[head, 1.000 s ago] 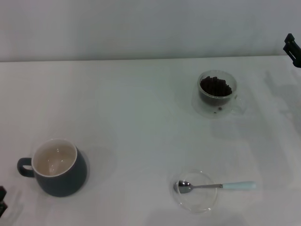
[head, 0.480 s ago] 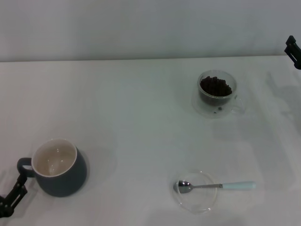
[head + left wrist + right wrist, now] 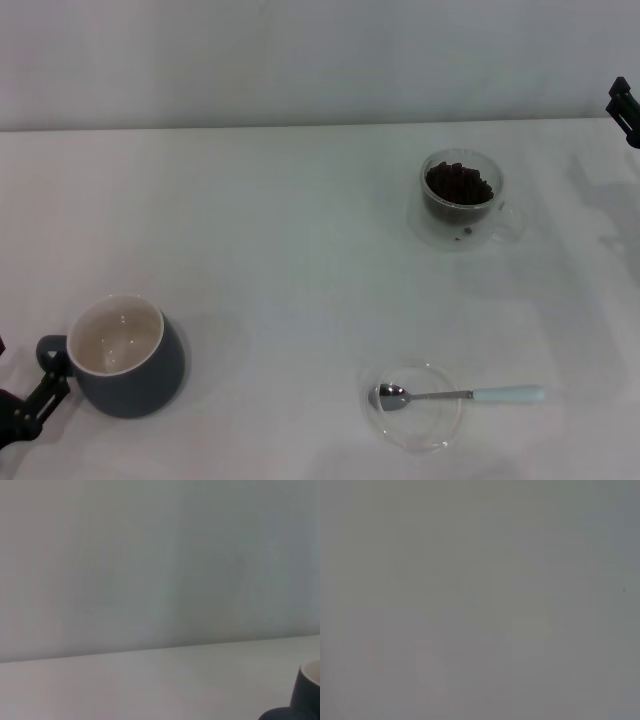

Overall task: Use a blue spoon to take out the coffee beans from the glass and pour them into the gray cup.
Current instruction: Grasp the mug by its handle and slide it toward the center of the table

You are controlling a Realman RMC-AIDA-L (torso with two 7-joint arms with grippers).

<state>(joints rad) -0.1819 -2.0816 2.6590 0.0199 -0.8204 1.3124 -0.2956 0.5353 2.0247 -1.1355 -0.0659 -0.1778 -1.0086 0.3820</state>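
The gray cup stands at the near left of the white table, its cream inside bare and its loop handle turned left. My left gripper is low at the bottom-left corner, just beside that handle; the left wrist view catches only the gray cup's edge. The glass holding dark coffee beans stands at the far right. The blue spoon lies with its metal bowl in a flat clear dish, pale handle pointing right. My right gripper hangs at the far right edge, away from everything.
A plain pale wall runs behind the table's far edge. White tabletop stretches between the cup, the glass and the dish. The right wrist view is a blank grey surface.
My left gripper has come up into view at the bottom-left and moved close to the cup's handle. The right gripper has edged slightly right. Cup, glass and spoon have not moved.
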